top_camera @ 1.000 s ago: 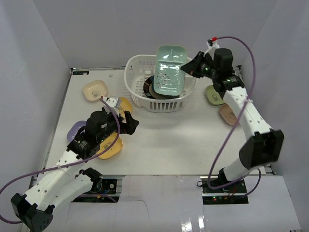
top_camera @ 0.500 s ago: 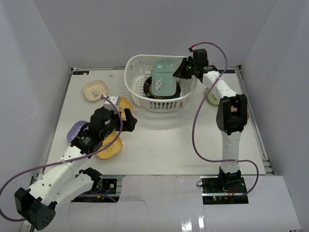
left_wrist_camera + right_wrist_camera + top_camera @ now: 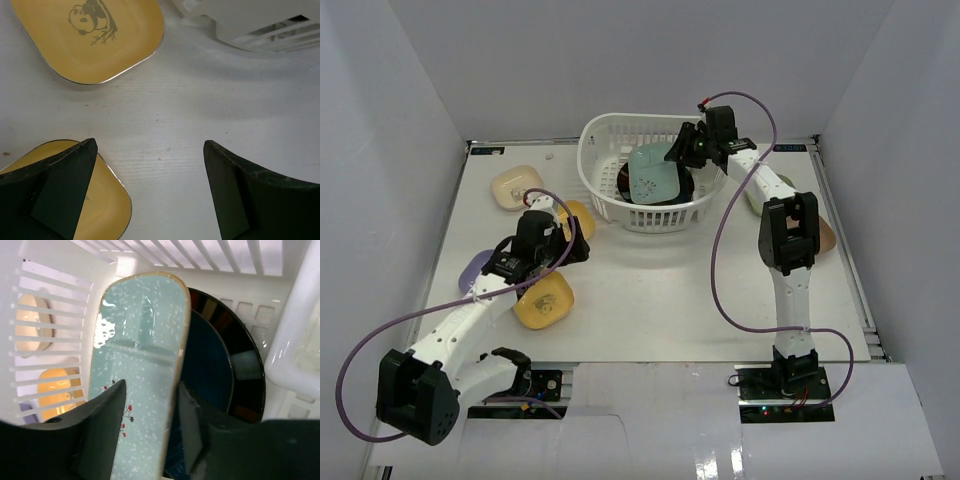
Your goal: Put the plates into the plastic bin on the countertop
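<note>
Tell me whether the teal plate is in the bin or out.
In: the teal plate stands tilted inside the bin, beside the dark plate, with the right end effector letting go of its edge.

3 views: 1 fixed overhead, 2 wrist close-ups.
The whole countertop [image 3: 670, 290] is taken from high above its near edge, faced down. The left wrist view is aimed down, close over 2 yellow plates [image 3: 100, 45]; the right is pointed into the plastic bin [image 3: 655, 217], close on the pale teal plate [image 3: 140, 365]. The bin is shared by all 3.
</note>
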Controlling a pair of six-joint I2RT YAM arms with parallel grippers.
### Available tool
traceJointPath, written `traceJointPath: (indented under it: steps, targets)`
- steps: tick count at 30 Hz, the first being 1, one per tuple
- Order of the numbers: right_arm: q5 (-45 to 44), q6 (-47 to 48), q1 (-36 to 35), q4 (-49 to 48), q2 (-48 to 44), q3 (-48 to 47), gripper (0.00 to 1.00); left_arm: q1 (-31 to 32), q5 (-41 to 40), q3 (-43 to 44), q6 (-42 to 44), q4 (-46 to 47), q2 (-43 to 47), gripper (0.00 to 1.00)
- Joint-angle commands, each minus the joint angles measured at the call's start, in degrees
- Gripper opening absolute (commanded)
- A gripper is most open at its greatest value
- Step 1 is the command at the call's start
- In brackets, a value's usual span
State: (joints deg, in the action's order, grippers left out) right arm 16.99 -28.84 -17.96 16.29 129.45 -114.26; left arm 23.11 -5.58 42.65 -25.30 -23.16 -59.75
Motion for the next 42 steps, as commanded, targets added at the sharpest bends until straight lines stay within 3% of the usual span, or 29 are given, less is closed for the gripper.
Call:
traceJointPath:
  steps: [1, 6, 12, 15, 23, 28, 32, 36, 37, 38, 40, 42]
  targets:
    - [-0.8, 2.5, -1.1, -4.2, -2.1, -2.4, 0.54, -4.0, 3.8, 1.5, -3.7, 0.9, -1.1, 0.98]
    - [-0.7, 5.6, -2.3, -5.2, -5.7, -0.4, 0.72, -9.8, 5.1, 2.1, -8.1, 4.5, -5.7, 0.98]
    - [2.2, 8.6, -3.8, -10.6, -16.8, 9.6, 0.81, -14.6, 2.6, 4.3, -12.1, 8.4, -12.7, 0.93]
    - [5.0, 8.8, -4.4, -14.8, -26.4, 18.3, 0.81, -15.3, 0.1, 7.1, -12.8, 9.2, -17.4, 0.9]
    - [5.2, 8.3, -12.4, -26.5, -43.0, 47.4, 0.66, -16.9, -7.1, 13.5, -11.3, 10.4, -29.5, 0.78]
    - [2.0, 8.4, -22.3, -28.5, -44.4, 52.6, 0.63, -17.2, -8.5, 14.1, -9.8, 10.5, -33.8, 0.72]
    - [0.6, 8.3, -29.6, -29.2, -40.2, 52.2, 0.63, -17.5, -8.7, 13.7, -9.3, 11.4, -35.3, 0.71]
    - [-3.3, 7.2, -34.9, -30.4, -33.0, 49.1, 0.63, -18.0, -6.9, 15.0, -8.3, 12.3, -38.3, 0.44]
    - [-3.5, 6.3, -35.6, -30.4, -31.5, 48.3, 0.64, -18.2, -6.5, 15.7, -8.4, 12.2, -38.6, 0.23]
    - [-3.7, 6.1, -37.0, -30.4, -28.1, 47.3, 0.67, -18.2, -6.4, 15.7, -8.4, 12.1, -38.2, 0.15]
    - [-4.6, 5.6, -38.6, -29.7, -23.8, 44.5, 0.7, -18.2, -5.9, 15.1, -8.4, 12.2, -37.0, 0.03]
    - [-5.0, 4.9, -39.2, -29.6, -21.4, 41.9, 0.74, -18.2, -6.5, 14.5, -8.8, 11.8, -34.7, 0.0]
